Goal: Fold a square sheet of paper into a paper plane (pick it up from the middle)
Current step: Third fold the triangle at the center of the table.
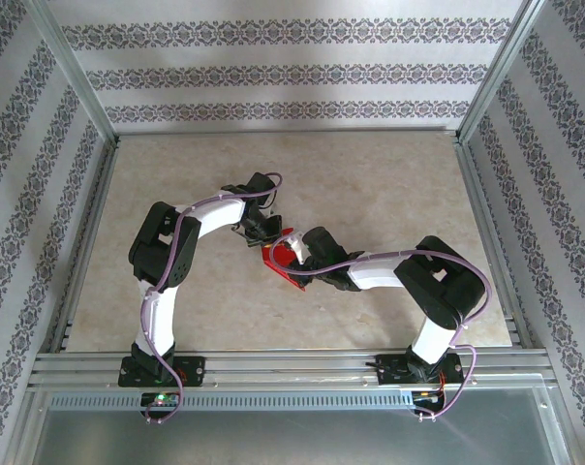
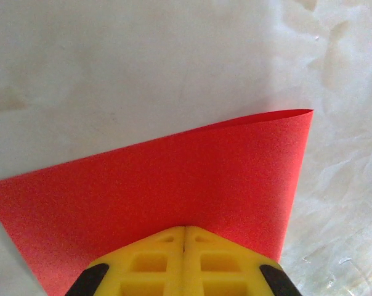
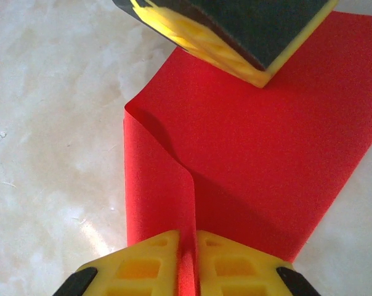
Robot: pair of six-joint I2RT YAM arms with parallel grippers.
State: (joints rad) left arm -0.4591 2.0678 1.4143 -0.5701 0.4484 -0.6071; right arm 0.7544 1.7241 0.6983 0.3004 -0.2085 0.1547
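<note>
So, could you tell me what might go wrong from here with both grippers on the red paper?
The right gripper pinches a raised ridge in the sheet of paper; pressing it down could set a stray crease. The left gripper presses down on the far side, so pulling apart might tear it.

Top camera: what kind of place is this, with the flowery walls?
Probably a robot test booth: silver metal frame rails, patterned wallpaper panels boxing in a pale marbled tabletop, and two black-and-white robot arms.
</note>
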